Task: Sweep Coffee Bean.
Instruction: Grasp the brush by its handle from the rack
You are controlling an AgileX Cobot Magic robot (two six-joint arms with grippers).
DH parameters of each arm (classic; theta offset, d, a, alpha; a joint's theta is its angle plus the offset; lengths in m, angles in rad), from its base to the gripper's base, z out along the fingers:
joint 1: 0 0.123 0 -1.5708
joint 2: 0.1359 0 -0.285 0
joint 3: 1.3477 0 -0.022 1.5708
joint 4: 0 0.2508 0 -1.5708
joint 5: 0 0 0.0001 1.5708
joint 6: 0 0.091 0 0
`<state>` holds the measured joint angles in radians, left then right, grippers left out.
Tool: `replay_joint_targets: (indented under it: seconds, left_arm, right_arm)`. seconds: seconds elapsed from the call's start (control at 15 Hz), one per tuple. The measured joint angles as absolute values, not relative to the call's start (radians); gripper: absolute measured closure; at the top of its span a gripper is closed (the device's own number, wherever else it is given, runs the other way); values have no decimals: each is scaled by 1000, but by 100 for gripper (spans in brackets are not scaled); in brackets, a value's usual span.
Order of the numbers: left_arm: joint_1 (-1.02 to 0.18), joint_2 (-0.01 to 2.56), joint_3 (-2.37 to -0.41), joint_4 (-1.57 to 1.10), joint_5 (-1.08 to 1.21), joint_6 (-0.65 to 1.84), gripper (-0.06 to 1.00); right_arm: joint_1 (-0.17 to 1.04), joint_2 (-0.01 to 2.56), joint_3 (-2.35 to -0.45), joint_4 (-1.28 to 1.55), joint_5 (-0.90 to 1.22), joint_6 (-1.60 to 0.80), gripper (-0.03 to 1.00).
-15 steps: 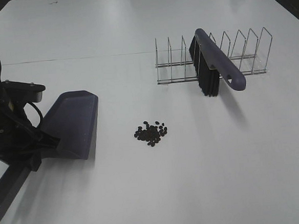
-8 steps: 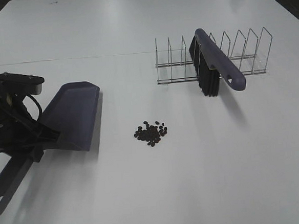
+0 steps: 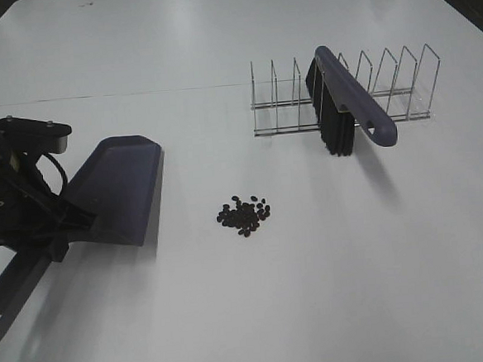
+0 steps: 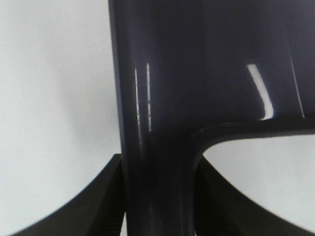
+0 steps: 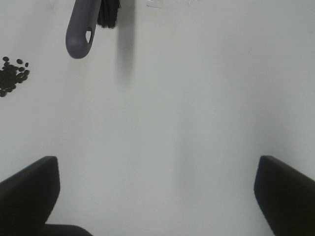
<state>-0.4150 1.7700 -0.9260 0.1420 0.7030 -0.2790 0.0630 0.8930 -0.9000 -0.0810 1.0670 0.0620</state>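
Observation:
A small heap of coffee bean (image 3: pixel 244 215) lies on the white table near its middle, and it also shows at the edge of the right wrist view (image 5: pixel 12 76). My left gripper (image 3: pixel 58 223) is shut on the handle of a dark purple dustpan (image 3: pixel 118 188), whose pan mouth faces the beans from the left, a short gap away. In the left wrist view the fingers (image 4: pixel 110 196) clamp the dustpan handle (image 4: pixel 157 147). My right gripper (image 5: pixel 157 196) is open over bare table with nothing between its fingers. It is out of the exterior view.
A purple brush (image 3: pixel 348 99) with black bristles leans in a wire rack (image 3: pixel 401 87) at the back right; its handle end (image 5: pixel 81 29) shows in the right wrist view. The table (image 3: pixel 332 291) is white.
The dustpan in my left gripper has shifted slightly away from the front edge and a little right, its handle end moving up the view. Beans and brush have not moved.

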Motion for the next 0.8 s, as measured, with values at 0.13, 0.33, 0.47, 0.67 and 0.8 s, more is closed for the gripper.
replay_joint_targets:
  seconds: [0.13, 0.33, 0.47, 0.67, 0.8]
  left_arm:
    - [-415, 1770, -926, 142, 704, -279, 60]
    - [-415, 1770, -926, 136, 723, -279, 60]
    - [-415, 1770, -926, 133, 726, -279, 60]
    - [-415, 1770, -926, 131, 726, -279, 60]
    - [-415, 1770, -926, 130, 726, -279, 60]
  right_arm:
    - [63, 1159, -1054, -77, 1057, 62, -1]
    - [63, 1458, -1276, -34, 1035, 61, -1]
    - [63, 1647, -1445, 11, 1058, 55, -1]
    - [63, 1851, -1676, 61, 1112, 35, -1]
    - [63, 2060, -1886, 107, 1166, 6, -1]
